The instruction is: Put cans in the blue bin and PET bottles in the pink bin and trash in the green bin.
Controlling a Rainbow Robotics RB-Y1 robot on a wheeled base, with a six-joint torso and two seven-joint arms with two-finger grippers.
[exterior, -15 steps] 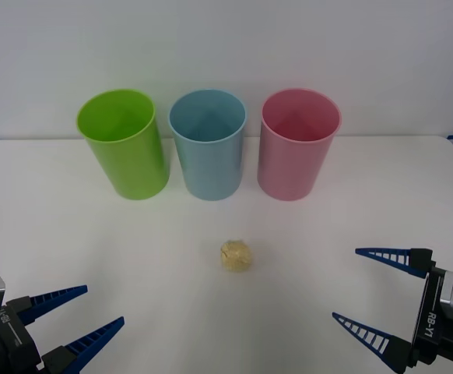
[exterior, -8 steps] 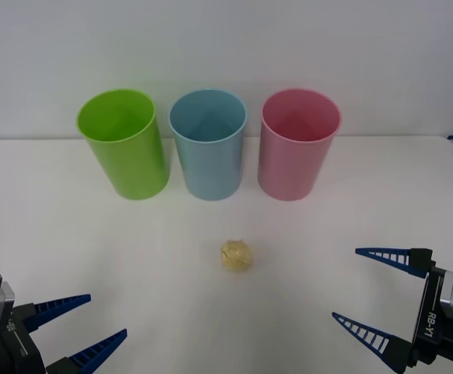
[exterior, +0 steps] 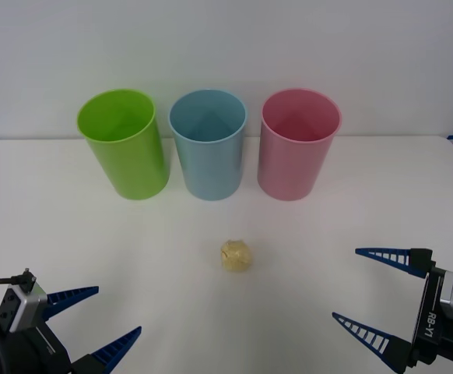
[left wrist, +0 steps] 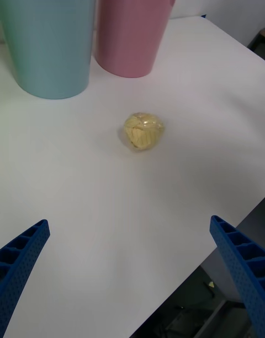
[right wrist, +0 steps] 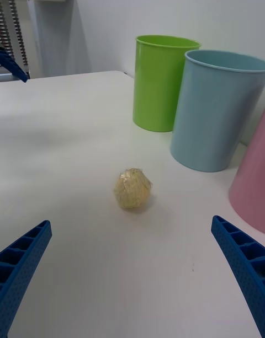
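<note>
- Both grippers I see spread wide: left gripper (exterior: 108, 321) near-left, right gripper (exterior: 370, 292) near-right.
- Trash (exterior: 236, 255) lies on the table (exterior: 55, 226), between them, before the blue bin (exterior: 208, 144).

Overhead front, wrists sharing trash (exterior: 236, 255)

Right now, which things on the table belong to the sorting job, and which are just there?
Part of the job:
- trash, lying loose on the table
- green bin, its target
- blue bin
- pink bin
- left gripper and right gripper, both open and empty

Just there:
- white table
</note>
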